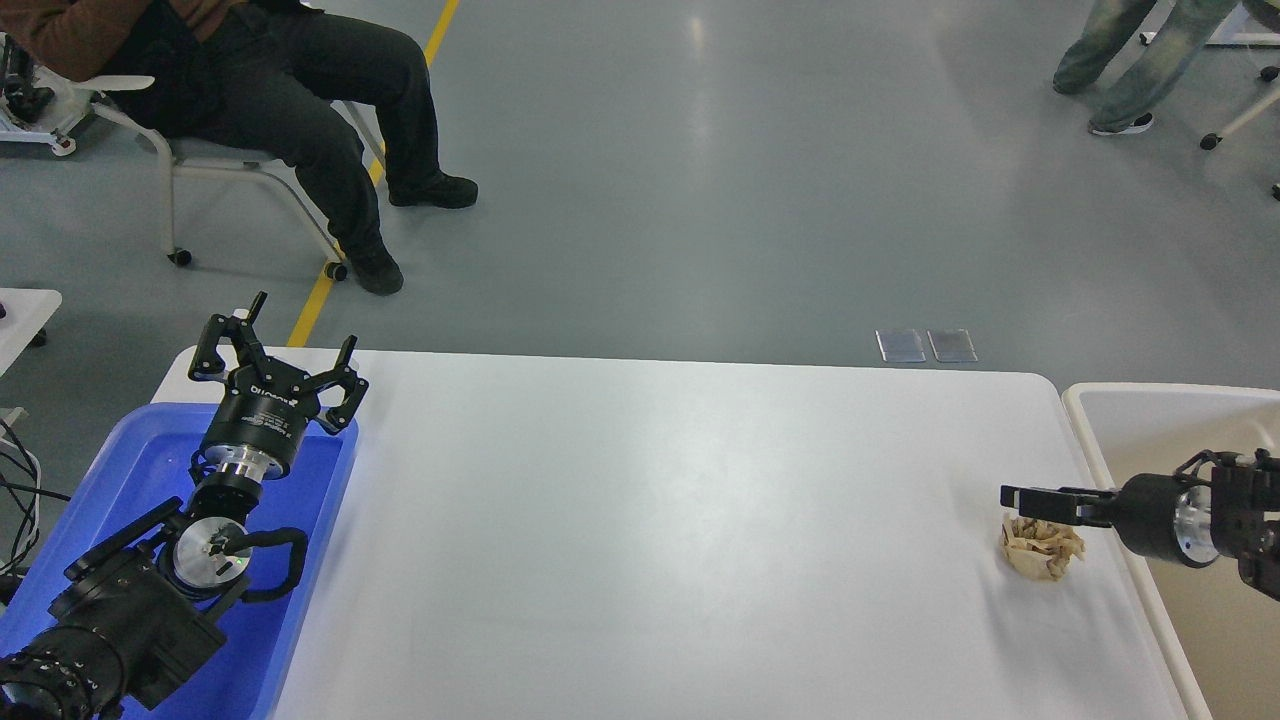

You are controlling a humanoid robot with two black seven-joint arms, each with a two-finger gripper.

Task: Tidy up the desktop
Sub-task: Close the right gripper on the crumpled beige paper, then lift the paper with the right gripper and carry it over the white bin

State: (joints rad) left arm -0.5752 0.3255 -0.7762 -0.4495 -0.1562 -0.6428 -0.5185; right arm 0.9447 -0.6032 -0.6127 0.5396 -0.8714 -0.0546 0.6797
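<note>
The white desktop fills the middle of the head view. A crumpled tan paper wad lies on it near the right edge. My right gripper reaches in from the right, low over the top of the wad. Its thin fingers slant down and are wide open, with nothing held. My left gripper is open and empty, pointing away from me over the far end of the blue tray.
A beige bin stands against the desktop's right edge, under my right arm. A seated person on a wheeled chair is beyond the far left corner. Another person's legs are at the far right.
</note>
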